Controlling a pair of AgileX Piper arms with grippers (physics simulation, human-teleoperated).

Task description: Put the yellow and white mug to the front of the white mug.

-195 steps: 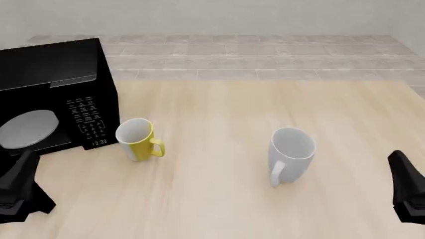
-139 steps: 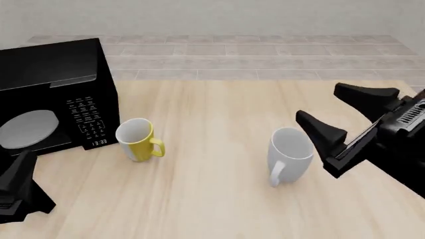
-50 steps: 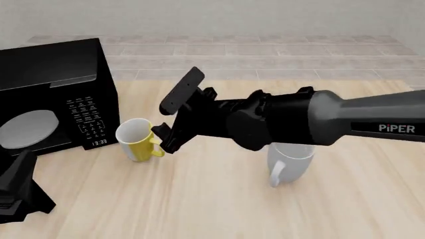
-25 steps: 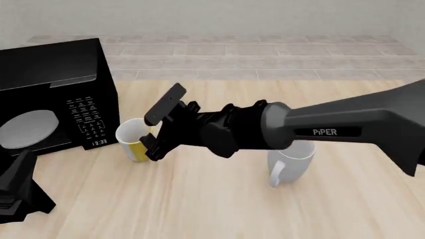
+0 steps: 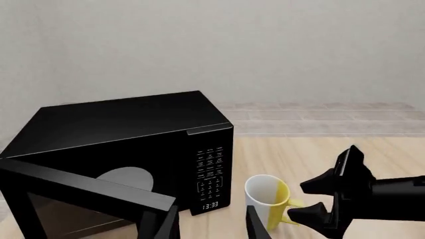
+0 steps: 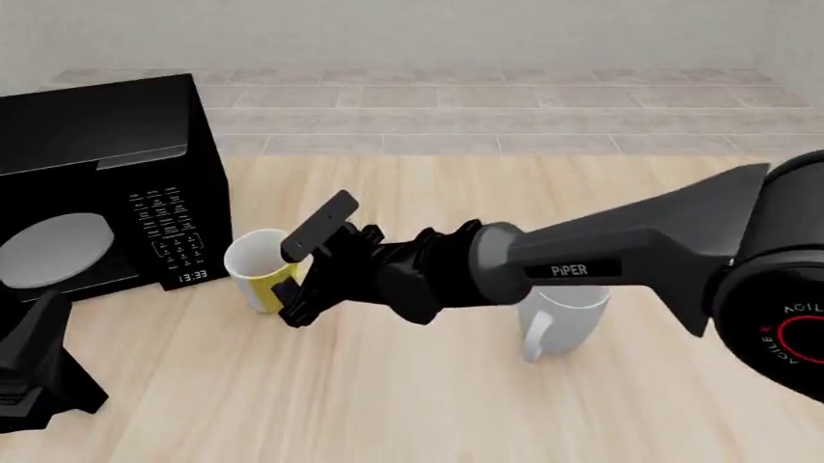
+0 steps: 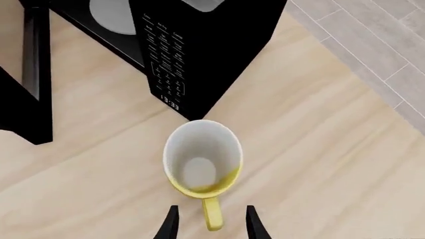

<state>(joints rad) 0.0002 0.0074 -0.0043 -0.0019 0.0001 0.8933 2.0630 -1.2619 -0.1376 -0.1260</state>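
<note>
The yellow and white mug [image 6: 258,272] stands upright beside the microwave, its handle turned to the right. My right gripper [image 6: 293,285] has reached across the table and is open, one finger on each side of the handle without closing on it. In the right wrist view the mug [image 7: 202,159] lies just ahead of the right gripper [image 7: 211,225], and its handle [image 7: 212,218] sits in the gap. The white mug [image 6: 564,323] stands to the right, partly hidden under the right arm. My left gripper [image 6: 37,374] rests open at the near left edge, holding nothing.
A black microwave [image 6: 103,183] stands at the left with its door [image 5: 86,191] swung open towards my left gripper [image 5: 211,225]. The right arm [image 6: 618,260] spans the table above the white mug. A tiled floor lies beyond the far table edge.
The right arm swept from the right edge over the white mug to the yellow and white mug. In the last half second it dropped and its fingers came around the handle. The left arm stayed still.
</note>
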